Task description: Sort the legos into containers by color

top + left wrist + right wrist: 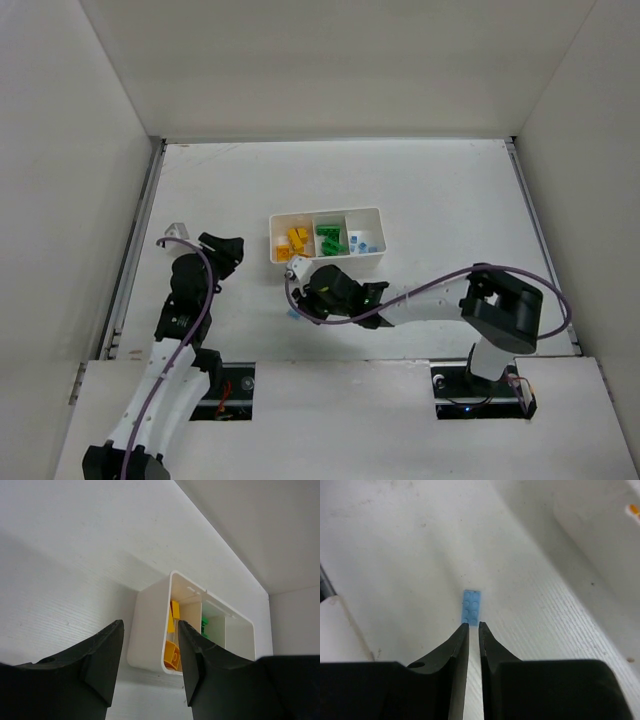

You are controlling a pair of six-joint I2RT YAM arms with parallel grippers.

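Observation:
The white tray (375,213) has yellow bricks (297,238) in its left compartment, green bricks (328,239) in the middle one and light blue bricks (362,241) in the right one. One light blue brick (472,607) lies flat on the table, just past my right gripper's (474,625) tips. The jaws are almost together and hold nothing. In the top view this brick (292,313) lies in front of the tray, beside the right gripper (308,296). My left gripper (150,647) is open and empty, left of the tray (150,625); yellow bricks (172,656) show in it.
White enclosure walls stand on the left, far and right sides. A small grey bracket (176,230) sits on the left arm's wrist. The right arm's cable (440,280) loops over the table on the right.

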